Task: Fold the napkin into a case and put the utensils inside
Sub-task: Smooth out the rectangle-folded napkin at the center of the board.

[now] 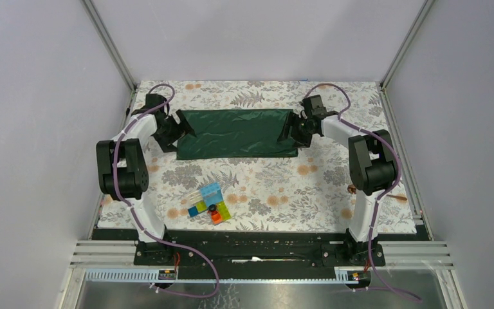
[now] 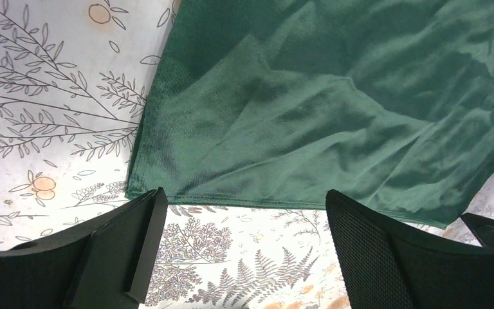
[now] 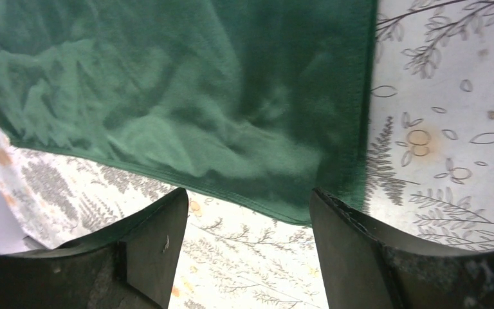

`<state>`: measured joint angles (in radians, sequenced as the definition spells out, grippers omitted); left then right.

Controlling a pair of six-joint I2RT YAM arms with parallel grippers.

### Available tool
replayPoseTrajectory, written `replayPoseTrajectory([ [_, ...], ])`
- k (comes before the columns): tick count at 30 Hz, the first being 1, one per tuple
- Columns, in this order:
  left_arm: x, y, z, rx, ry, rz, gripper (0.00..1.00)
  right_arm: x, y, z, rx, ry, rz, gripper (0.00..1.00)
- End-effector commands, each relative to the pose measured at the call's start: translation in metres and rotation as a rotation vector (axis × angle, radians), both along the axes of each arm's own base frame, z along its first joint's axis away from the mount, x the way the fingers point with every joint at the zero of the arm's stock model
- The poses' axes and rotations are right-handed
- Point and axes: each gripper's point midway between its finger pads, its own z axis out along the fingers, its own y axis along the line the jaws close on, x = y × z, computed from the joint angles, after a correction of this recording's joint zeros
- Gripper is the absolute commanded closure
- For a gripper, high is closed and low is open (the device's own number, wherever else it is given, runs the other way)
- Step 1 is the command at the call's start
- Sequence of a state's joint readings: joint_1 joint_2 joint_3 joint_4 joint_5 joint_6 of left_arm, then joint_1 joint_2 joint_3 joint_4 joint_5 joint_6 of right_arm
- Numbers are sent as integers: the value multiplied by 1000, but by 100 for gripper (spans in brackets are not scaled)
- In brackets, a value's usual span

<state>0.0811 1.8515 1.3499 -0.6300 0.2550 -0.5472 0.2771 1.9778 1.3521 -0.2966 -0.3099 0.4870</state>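
The dark green napkin [image 1: 238,133] lies flat at the back of the table as a wide folded rectangle. My left gripper [image 1: 179,132] is at its left end, open, and nothing sits between its fingers. In the left wrist view the napkin [image 2: 334,109] shows a folded layer, and its hemmed edge lies just beyond the left gripper [image 2: 244,196]. My right gripper [image 1: 287,134] is open at the right end. The right wrist view has the napkin's [image 3: 167,96] corner just ahead of the empty right gripper [image 3: 247,196]. Of the utensils, a copper-coloured spoon [image 1: 352,189] is partly hidden behind the right arm.
A cluster of colourful plastic blocks [image 1: 209,204] sits at the near middle of the floral table covering [image 1: 276,180]. Grey walls and metal frame posts enclose the table on three sides. Both arm bases [image 1: 257,251] stand at the near edge.
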Motion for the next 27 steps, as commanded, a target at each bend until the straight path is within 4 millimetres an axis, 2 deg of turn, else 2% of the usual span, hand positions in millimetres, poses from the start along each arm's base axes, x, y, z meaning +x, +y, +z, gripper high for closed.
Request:
replayPoseTrajectory([
  [1,8,-1,-7,0,-11,-10,1,12,25,33,109,-62,36,24],
  [5,3,9,-24,51,38,6,1,12,22,15,85,-33,26,24],
  [7,-1,11,-28,66,51,16,1,5,16,2,48,0,15,24],
  [11,-11,18,-32,110,73,23,1,-3,-3,-6,-43,-10,-17,24],
  [13,-10,18,-20,155,53,13,1,-2,-9,-2,-85,-14,-12,24],
  [16,4,3,19,186,-44,-32,1,3,-4,22,-84,-39,10,24],
  [18,11,-8,37,132,-88,-45,1,5,9,39,-53,-74,35,22],
  [20,16,-19,44,69,-102,-49,1,5,27,48,8,-92,66,20],
  [22,21,-24,37,37,-94,-46,1,3,44,43,98,-68,81,19],
  [23,22,-26,25,19,-67,-50,1,3,45,36,104,-56,81,18],
  [27,20,-9,-14,5,18,5,1,-1,37,5,68,-39,65,14],
])
